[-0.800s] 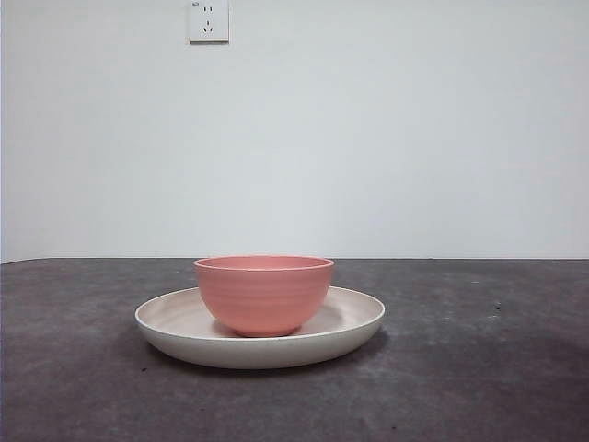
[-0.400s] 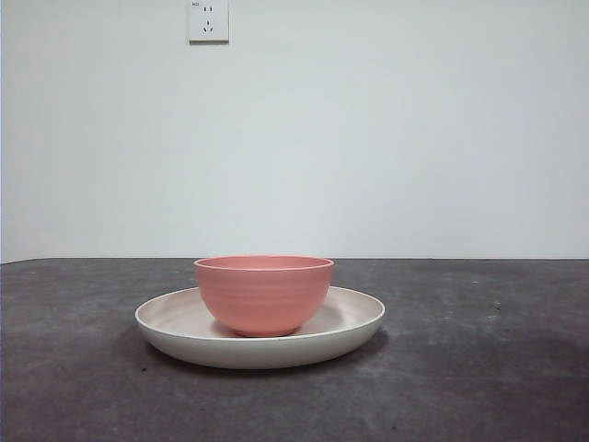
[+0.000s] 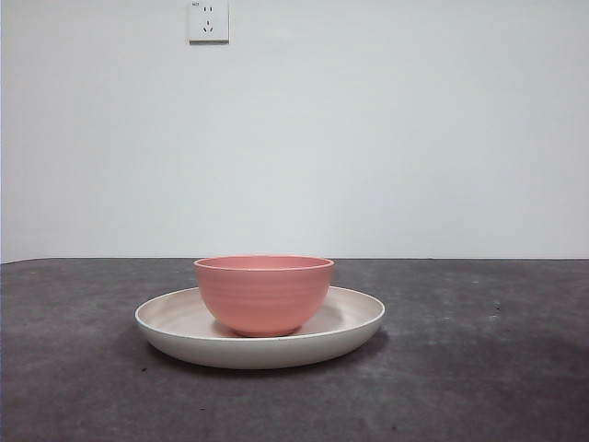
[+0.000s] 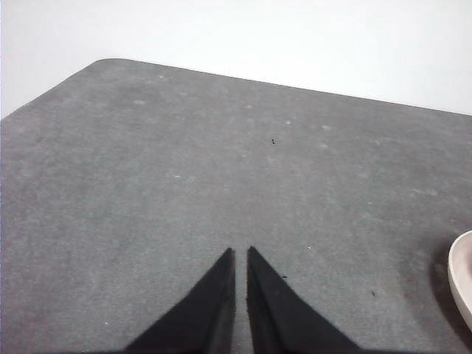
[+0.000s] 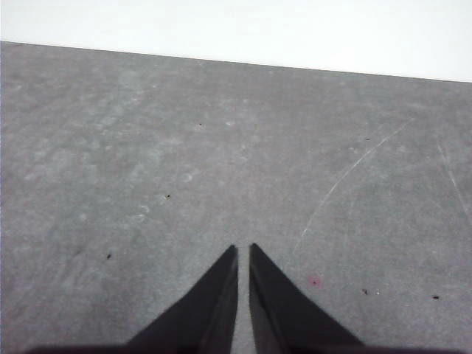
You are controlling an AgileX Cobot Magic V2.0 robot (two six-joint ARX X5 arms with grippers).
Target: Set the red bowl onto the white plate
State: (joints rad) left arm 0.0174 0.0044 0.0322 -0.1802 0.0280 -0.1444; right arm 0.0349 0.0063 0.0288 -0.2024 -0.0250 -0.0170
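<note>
Nothing has shifted since the earlier front views: the red bowl [image 3: 264, 295] sits upright inside the white plate [image 3: 354, 324], left of centre on the dark desk [image 3: 479, 368]. The left claw [image 4: 240, 258] hangs clenched and empty above bare desk with the plate's rim at the edge of its view, the right claw [image 5: 243, 254] likewise clenched over scratched desk. A wall socket [image 3: 208, 20] sits on the far wall.

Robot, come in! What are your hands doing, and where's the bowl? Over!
Left gripper and right gripper shut, holding nothing. Red bowl upright on white plate. Nothing in the way.
</note>
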